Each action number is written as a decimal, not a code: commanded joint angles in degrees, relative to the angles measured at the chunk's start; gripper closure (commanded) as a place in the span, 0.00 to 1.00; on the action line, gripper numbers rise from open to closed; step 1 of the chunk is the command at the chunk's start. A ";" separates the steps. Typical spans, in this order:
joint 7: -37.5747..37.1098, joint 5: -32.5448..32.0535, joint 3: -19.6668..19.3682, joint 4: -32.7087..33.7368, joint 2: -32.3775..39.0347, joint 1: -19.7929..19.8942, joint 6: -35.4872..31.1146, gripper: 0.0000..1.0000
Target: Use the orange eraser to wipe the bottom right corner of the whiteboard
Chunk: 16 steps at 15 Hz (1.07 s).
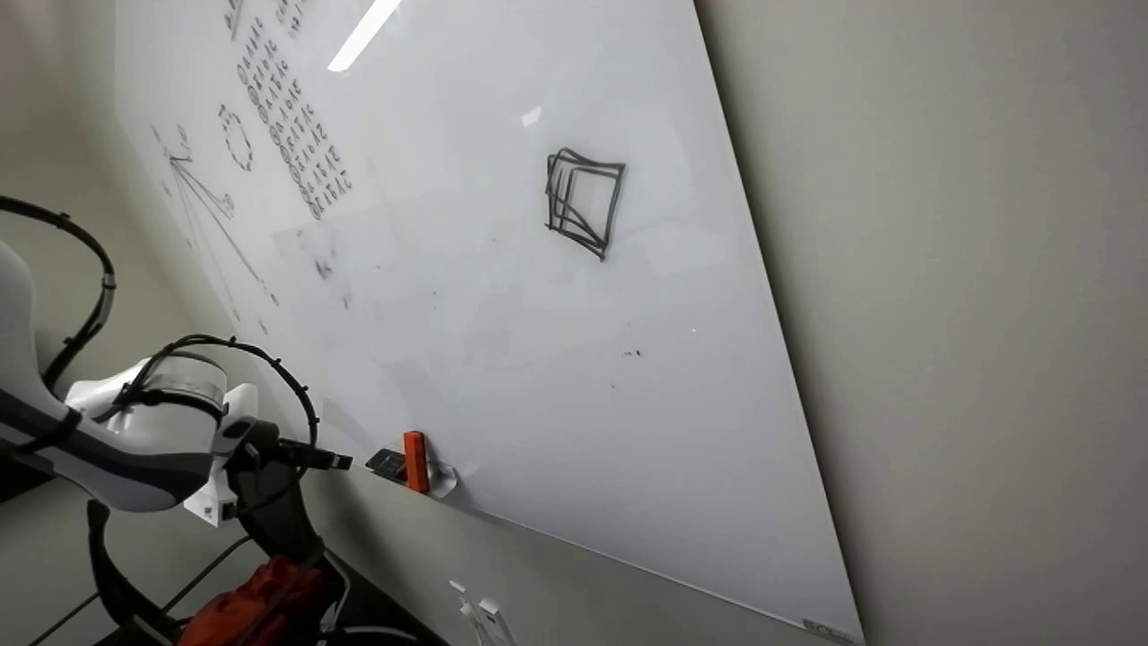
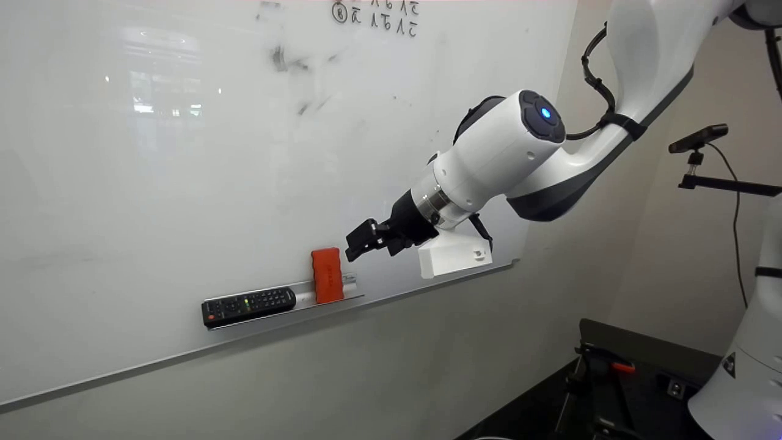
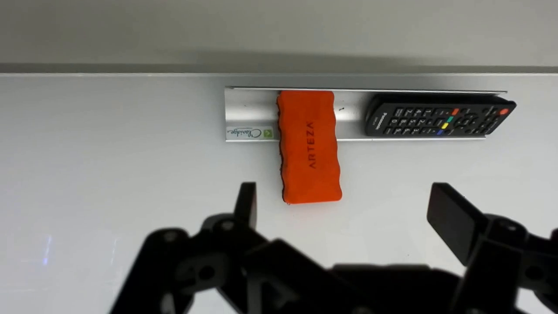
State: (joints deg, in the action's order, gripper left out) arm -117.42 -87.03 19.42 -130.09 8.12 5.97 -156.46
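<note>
Whiteboard (image 1: 556, 431), dark handwriting (image 1: 296, 135) on it | white robot arm (image 2: 495, 153) extended in front of the board | metal tray (image 3: 253, 102) near the board's lower edge | gripper (image 3: 346, 205) near the tray — jaws standing wide apart | black remote (image 3: 436, 115) lying in the tray | orange eraser (image 3: 310, 150) — upright in the tray beside the remote, apart from the jaws
</note>
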 commanded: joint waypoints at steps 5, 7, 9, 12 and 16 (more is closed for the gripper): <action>-23.25 -22.02 0.00 3.43 5.27 -2.16 10.23 0.00; -26.52 -25.67 -0.09 3.65 7.24 -2.09 12.17 0.00; -26.98 -28.55 -4.19 4.41 8.93 -5.31 10.81 0.00; -26.24 -31.20 -5.88 5.81 11.07 -6.29 9.91 0.00; -25.19 -29.46 -6.32 5.12 10.98 -6.69 10.26 0.00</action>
State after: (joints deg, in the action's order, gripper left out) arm -142.61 -116.79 14.30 -125.04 19.22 0.46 -145.87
